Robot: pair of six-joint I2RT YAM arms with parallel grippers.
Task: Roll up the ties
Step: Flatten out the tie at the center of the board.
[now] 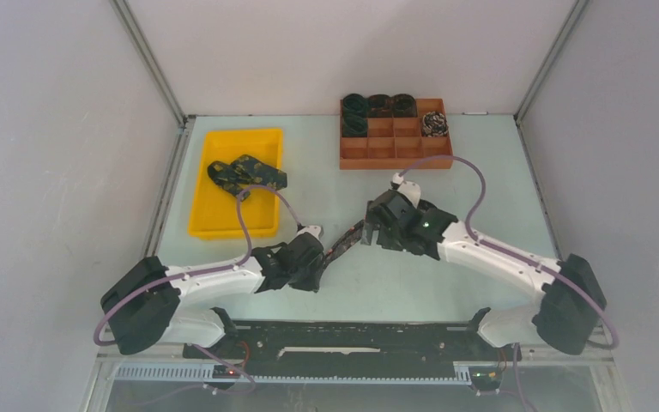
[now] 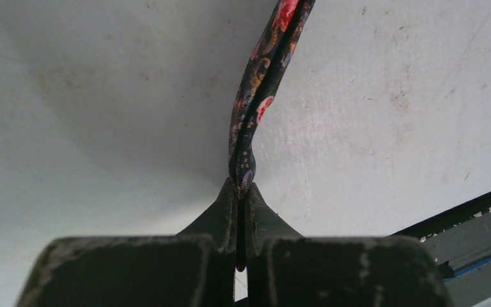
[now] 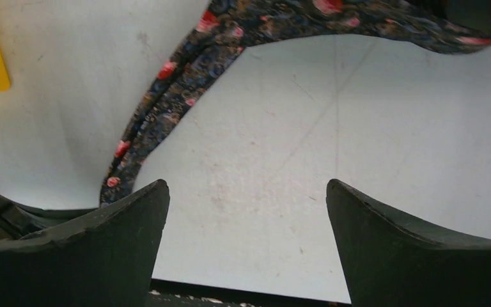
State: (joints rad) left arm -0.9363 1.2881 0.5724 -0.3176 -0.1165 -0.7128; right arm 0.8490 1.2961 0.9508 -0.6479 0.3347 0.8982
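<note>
Top external view: one tie spans the gap between the two arms, its long axis running from the left jaws toward the right jaws.

Left jaws: closed tight, pinching the tie's end edge-on. The band leads straight ahead of them.

Right jaws: spread wide, nothing held. Bare bench lies between and ahead of them. The tie curves ahead and off to one side, past the left-hand finger in the right wrist view, outside the gap.

Judgement: the right arm is nearer the free length and must shift sideways to bring the band between its jaws.

Tray w/ ties left, box behind-right.
</note>
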